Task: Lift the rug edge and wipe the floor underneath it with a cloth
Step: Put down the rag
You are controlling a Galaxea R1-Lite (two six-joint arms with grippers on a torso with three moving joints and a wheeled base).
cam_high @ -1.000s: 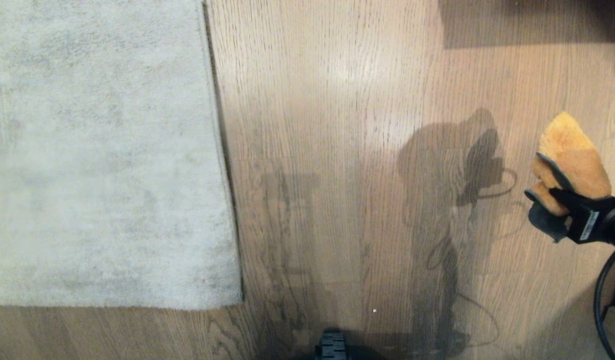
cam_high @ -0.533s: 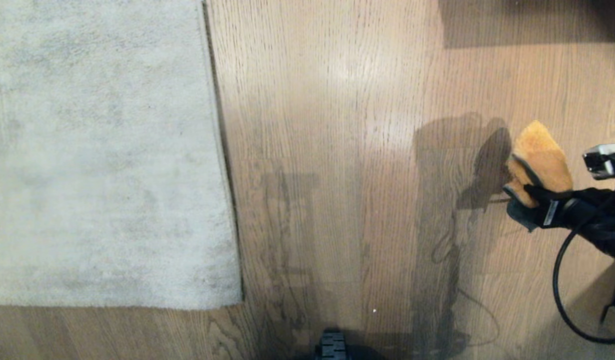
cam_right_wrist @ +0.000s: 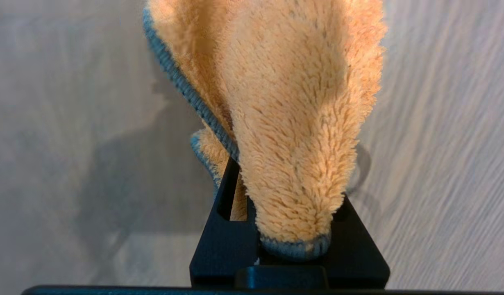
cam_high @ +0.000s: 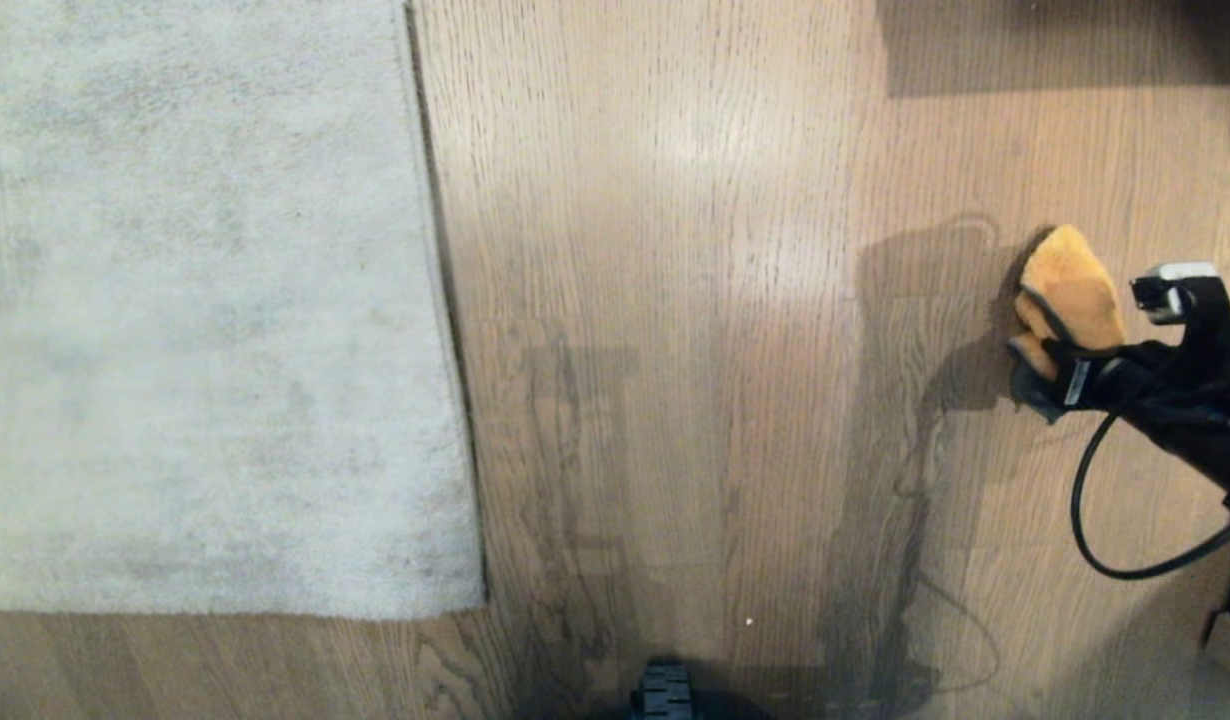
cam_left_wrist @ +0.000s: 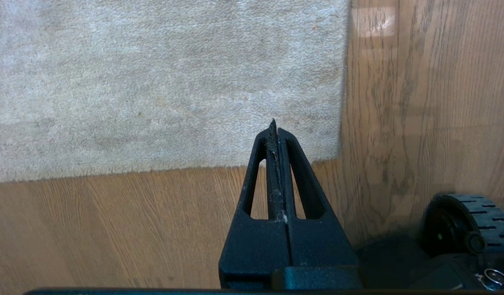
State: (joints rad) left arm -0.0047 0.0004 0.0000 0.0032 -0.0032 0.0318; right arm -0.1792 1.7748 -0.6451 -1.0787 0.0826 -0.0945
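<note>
The floor (cam_high: 675, 300) fills most of the head view, bare wood. The rug (cam_high: 195, 300) lies flat on the robot's left, its edge (cam_high: 445, 330) not yet lifted, so lifting and wiping both remain. Well apart on the right, the right gripper (cam_high: 1050, 375) is clamped on the cloth (cam_high: 1070, 285). The left gripper (cam_left_wrist: 273, 127) hangs pressed shut and empty near the rug's corner.

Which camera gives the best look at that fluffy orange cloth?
The right wrist view: the cloth fills it, showing its fuzzy pile and blue-grey stitched border, pinched in the right hand. The head view shows the cloth small, near the picture's right edge, over the floor. The left wrist view shows none of it.
</note>
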